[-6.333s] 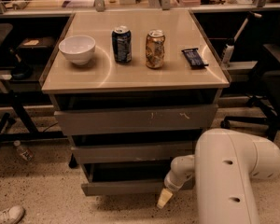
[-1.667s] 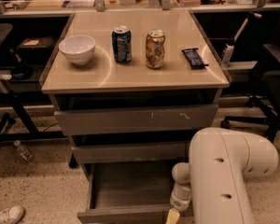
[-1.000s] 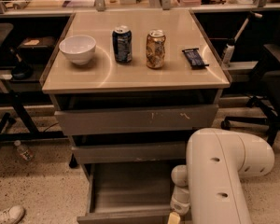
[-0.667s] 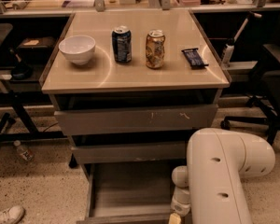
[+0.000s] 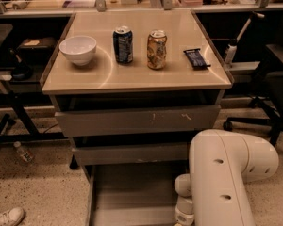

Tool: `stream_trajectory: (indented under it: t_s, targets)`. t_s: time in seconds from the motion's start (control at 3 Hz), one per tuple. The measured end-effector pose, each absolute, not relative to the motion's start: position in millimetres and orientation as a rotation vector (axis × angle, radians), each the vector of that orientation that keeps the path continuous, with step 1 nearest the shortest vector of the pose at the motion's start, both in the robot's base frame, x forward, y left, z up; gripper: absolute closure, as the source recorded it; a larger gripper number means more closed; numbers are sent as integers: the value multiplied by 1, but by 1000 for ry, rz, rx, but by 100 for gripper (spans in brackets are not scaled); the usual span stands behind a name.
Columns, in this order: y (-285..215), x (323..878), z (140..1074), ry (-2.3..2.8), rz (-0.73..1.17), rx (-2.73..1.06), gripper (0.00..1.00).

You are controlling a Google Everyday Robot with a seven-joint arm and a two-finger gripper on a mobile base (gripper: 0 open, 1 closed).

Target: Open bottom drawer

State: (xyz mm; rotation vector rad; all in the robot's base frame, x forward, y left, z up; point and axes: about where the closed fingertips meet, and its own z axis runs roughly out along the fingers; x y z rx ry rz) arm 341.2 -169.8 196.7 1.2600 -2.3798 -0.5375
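The bottom drawer [image 5: 132,194] of the grey three-drawer cabinet is pulled far out toward me, showing its shallow grey tray; its front panel is cut off by the lower frame edge. My white arm [image 5: 226,182] fills the lower right. Its wrist [image 5: 184,206] reaches down at the drawer's right front corner. The gripper itself is below the frame edge, out of view.
The top drawer front [image 5: 137,120] with white scratch marks and the middle front [image 5: 129,153] are closed. On the cabinet top stand a white bowl [image 5: 78,49], a blue can [image 5: 123,44], a gold can [image 5: 156,49] and a dark snack bar [image 5: 196,58]. A chair base [image 5: 254,117] stands right, table legs [image 5: 14,121] left.
Over the earlier frames the bottom drawer slid out from nearly shut to wide open, with the arm's wrist moving down toward me. In the last second little has moved.
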Motion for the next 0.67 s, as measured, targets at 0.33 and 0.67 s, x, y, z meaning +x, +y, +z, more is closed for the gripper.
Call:
stream_trajectory:
  t_s: [0.33, 0.67]
  targets:
    - [-178, 306, 200, -2367, -549, 1202, 0]
    - [-178, 306, 200, -2367, -549, 1200, 0]
